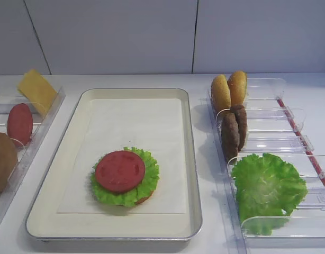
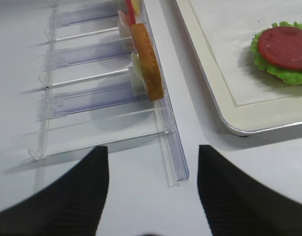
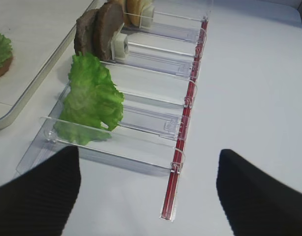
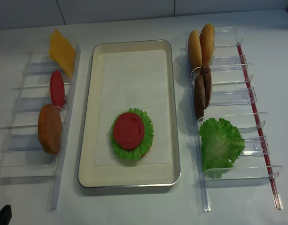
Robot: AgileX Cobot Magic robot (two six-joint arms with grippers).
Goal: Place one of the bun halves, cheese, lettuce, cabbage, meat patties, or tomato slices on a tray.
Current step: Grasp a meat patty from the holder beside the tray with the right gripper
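Note:
On the paper-lined tray (image 1: pixel 191 159) lies a stack: a tomato slice (image 1: pixel 120 170) on lettuce (image 1: pixel 150 180) over a bun half. The right holder carries two bun halves (image 1: pixel 228 90), two meat patties (image 1: pixel 234 129) and lettuce (image 1: pixel 268 185). Cheese (image 1: pixel 36 90), a tomato slice (image 1: pixel 19 123) and a bun half (image 1: pixel 2 161) stand in the left holder. Cabbage is out of view. My right gripper (image 3: pixel 148 191) hangs open and empty over the table, in front of the lettuce (image 3: pixel 92 98). My left gripper (image 2: pixel 153 191) is open and empty in front of the bun half (image 2: pixel 147 59).
Clear plastic divided holders flank the tray, one on the left (image 4: pixel 59 154) and one on the right (image 4: pixel 238 101). A red strip (image 3: pixel 183 142) runs along the right holder's outer edge. A white wall closes the back of the table.

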